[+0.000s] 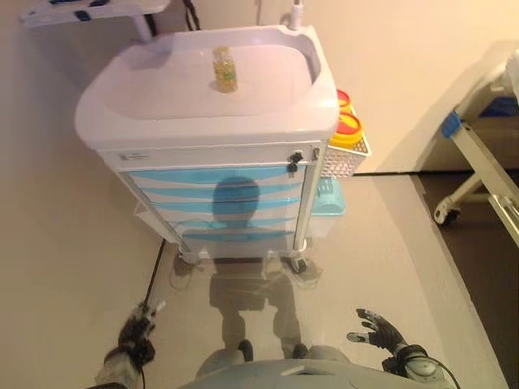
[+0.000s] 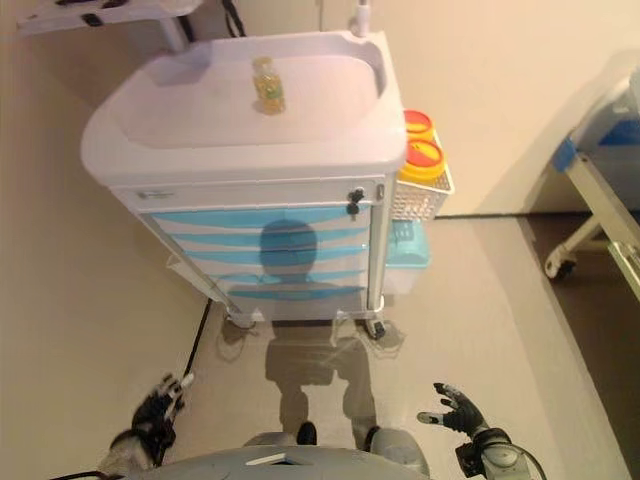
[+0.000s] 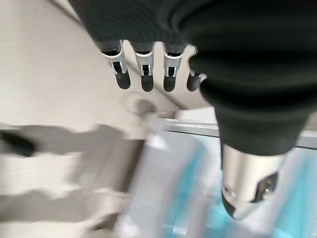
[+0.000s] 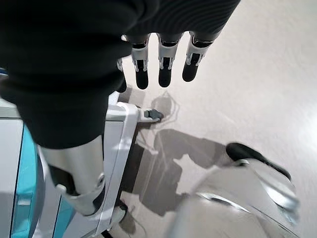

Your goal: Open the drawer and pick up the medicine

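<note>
A white medical cart stands ahead with several light-blue drawers, all closed. A small yellow medicine bottle stands upright on the cart's recessed top. My left hand hangs low at the lower left, far from the cart, fingers straight and empty; its wrist view shows the fingers held out over the floor. My right hand is low at the lower right, fingers spread and empty; its fingers show straight in the right wrist view.
A wire basket with yellow-and-red containers hangs on the cart's right side. A bed frame on wheels stands at the right. A white stand is behind the cart at upper left. The cart has castors.
</note>
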Robot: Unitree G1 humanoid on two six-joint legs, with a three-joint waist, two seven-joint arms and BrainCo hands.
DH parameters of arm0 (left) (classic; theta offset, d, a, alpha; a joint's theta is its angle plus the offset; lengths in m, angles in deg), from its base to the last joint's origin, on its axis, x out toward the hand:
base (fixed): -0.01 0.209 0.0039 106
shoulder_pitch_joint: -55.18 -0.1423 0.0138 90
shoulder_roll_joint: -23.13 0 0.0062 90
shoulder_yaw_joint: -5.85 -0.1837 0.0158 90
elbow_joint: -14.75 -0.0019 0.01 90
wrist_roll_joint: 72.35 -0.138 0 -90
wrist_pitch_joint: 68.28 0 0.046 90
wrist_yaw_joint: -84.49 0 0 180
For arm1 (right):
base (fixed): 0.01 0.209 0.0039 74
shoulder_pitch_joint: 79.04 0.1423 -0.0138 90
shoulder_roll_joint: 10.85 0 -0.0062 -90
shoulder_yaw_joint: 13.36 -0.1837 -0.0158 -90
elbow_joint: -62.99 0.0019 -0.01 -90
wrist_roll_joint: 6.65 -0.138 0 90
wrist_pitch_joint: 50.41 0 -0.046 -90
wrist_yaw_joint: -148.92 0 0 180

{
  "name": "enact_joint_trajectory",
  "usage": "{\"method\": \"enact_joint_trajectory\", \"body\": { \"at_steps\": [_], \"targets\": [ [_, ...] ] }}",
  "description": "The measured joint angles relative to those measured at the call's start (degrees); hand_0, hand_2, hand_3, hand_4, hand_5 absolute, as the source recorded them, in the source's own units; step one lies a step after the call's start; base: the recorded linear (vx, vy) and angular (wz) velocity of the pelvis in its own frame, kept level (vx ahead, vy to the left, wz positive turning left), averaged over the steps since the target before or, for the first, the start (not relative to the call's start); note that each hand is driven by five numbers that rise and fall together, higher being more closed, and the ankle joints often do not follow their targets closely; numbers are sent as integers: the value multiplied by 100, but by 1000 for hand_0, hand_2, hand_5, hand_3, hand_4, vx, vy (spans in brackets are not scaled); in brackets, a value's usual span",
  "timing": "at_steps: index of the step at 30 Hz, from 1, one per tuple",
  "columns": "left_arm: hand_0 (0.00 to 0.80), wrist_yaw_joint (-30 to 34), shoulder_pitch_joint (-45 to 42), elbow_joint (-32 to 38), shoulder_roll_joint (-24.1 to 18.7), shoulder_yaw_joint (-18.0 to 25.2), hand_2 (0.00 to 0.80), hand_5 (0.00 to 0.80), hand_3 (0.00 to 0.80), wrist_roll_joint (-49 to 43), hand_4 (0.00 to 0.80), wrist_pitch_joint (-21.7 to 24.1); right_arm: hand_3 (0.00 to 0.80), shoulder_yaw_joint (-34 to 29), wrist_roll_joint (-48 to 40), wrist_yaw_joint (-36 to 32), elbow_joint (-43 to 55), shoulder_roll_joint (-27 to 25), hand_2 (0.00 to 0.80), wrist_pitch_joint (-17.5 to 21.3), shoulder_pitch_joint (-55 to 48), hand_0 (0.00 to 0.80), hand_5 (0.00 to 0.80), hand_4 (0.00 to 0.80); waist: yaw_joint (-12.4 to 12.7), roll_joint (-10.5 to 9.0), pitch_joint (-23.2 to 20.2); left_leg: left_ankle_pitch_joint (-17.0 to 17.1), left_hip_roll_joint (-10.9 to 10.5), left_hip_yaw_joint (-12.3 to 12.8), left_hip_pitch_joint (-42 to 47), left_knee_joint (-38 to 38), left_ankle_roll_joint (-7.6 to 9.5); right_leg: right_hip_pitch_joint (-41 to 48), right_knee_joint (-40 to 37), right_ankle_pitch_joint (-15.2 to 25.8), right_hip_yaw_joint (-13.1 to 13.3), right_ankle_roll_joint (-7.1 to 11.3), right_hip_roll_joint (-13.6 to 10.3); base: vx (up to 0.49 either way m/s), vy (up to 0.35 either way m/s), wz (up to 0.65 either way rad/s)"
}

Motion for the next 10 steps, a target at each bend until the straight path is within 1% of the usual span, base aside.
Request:
{"method": "enact_joint_trajectory", "body": {
  "at_steps": [2, 4, 5, 7, 9, 10],
  "targets": [
    [0, 55, -164, -53, 120, -184, 0, 0, 0, -154, 0, -296, 0, -47, -68, 75, -60, 84, 0, -139, 13, 0, 0, 0, 134, -36, -59, 86, 6, 6, 63, -188, -11, -2, -12, -21, -30, 26, -3, -116, -8, 14],
    [0, 145, -241, -87, 268, -283, 0, 0, 0, -175, 0, -451, 0, -60, -86, 120, -87, 132, 0, -276, 42, 0, 0, 0, 194, -19, -70, 128, 13, 30, 39, -317, -21, -11, -6, -21, -127, 27, -35, -77, -10, 24],
    [0, 196, -252, -98, 354, -303, 0, 0, 0, -215, 0, -482, 0, -61, -93, 143, -134, 157, 0, -338, 19, 0, 0, 0, 220, -5, -75, 147, 39, 126, 37, -329, -22, -28, -5, -21, -172, 27, -51, -61, -6, 27],
    [0, 274, -297, -99, 442, -440, 0, 0, 0, -467, 0, -405, 0, -63, -108, 141, -160, 227, 0, -414, -37, 0, 0, 0, 271, 6, -82, 166, 75, 207, 38, -314, -20, -29, -5, -24, -195, 25, -65, -59, 4, 11],
    [0, 254, -292, -92, 445, -676, 0, 0, 0, -686, 0, -254, 0, -48, -106, 139, -160, 289, 0, -397, -67, 0, 0, 0, 259, 11, -84, 174, 86, 265, 39, -325, -12, -43, -5, -21, -180, 29, -68, -56, 10, -5],
    [0, 244, -263, -87, 438, -704, 0, 0, 0, -811, 0, -159, 0, -31, -105, 138, -159, 308, 0, -393, -92, 0, 0, 0, 251, 15, -87, 200, 88, 279, 42, -344, 27, -53, -5, -20, -166, 30, -68, -35, 8, -5]
  ]
}}
